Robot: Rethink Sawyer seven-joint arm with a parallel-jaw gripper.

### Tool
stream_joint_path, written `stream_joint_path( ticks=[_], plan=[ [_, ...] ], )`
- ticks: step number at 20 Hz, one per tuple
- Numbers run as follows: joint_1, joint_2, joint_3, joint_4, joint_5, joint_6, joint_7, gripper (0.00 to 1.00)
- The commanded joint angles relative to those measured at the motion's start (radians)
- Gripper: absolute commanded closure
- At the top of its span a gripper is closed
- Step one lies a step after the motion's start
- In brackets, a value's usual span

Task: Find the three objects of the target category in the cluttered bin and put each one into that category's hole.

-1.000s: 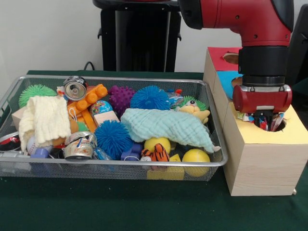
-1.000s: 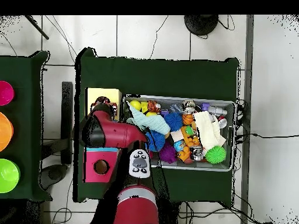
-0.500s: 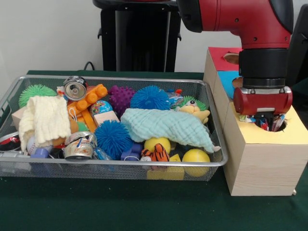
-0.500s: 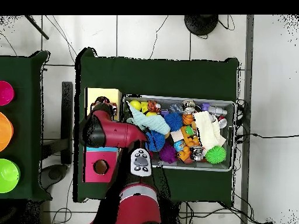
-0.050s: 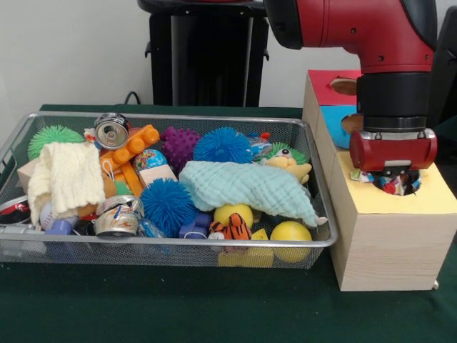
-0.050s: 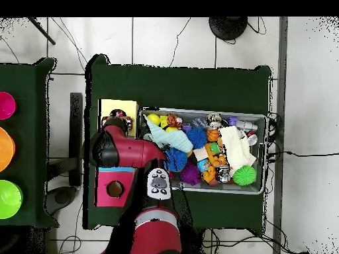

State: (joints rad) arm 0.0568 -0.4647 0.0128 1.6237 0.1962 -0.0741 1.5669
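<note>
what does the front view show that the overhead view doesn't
Only the front view shows the claw low at the hole in the yellow box top with something colourful there; whether it is gripped can't be told. It also shows the cans and the tiger toy clearly. Only the overhead view shows the coloured bowls on a side table and the tiled floor. Both show the wire bin, the mint cloth and the blue spiky balls.

Crinkly packet at the yellow hole

A colourful wrapper [image 5: 391,184] sits in the round hole [image 5: 414,187] of the yellow-topped wooden box [image 5: 389,236], just right of the wire bin [image 5: 171,246] crowded with toys, cloths and cans.
</note>
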Motion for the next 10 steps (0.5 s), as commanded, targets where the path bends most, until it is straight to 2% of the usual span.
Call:
stream_joint_path(
  ticks=[1,10],
  plan=[
    [-0.022,0.137,-0.009,0.125,-0.015,0.025,0.201,0.00],
    [0.006,0.100,-0.044,0.122,0.004,0.107,0.183,0.00]
  ],
)
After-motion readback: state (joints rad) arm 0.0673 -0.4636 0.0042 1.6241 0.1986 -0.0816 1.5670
